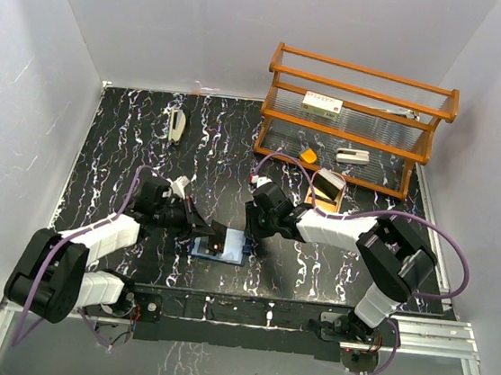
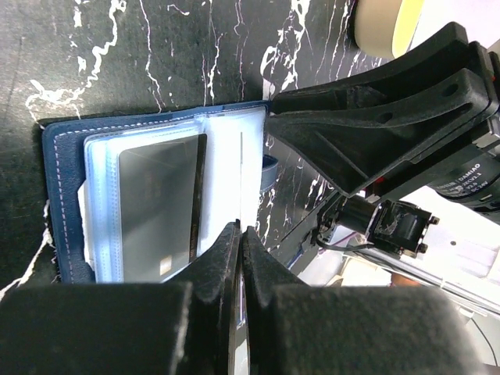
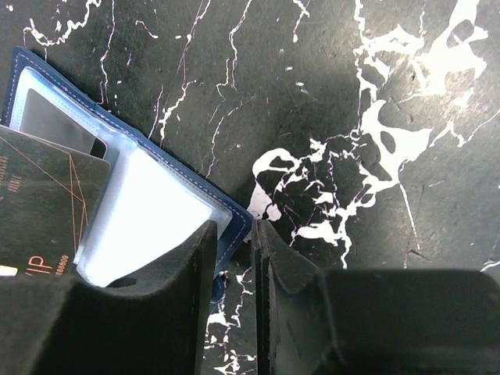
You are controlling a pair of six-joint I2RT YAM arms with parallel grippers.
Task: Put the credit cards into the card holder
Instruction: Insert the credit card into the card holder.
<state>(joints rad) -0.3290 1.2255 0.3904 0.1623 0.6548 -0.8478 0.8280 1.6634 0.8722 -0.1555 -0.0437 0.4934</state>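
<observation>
The navy card holder (image 1: 227,255) lies open on the black marbled table, pale slotted inside up (image 2: 58,195) (image 3: 148,203). A grey card (image 2: 156,211) sits in a clear pocket on its one side. My left gripper (image 1: 208,234) (image 2: 241,229) is shut on a dark credit card with gold lines (image 3: 39,203), seen edge-on in the left wrist view (image 2: 241,176), and holds it over the open holder. My right gripper (image 1: 251,235) (image 3: 251,225) is nearly closed on the holder's right edge, one finger over the inside and one on the table.
A wooden rack with wire mesh shelves (image 1: 353,118) stands at the back right with small items on it. A small tan tray (image 1: 327,189) lies in front of it. A white object (image 1: 177,127) lies at the back left. White walls enclose the table.
</observation>
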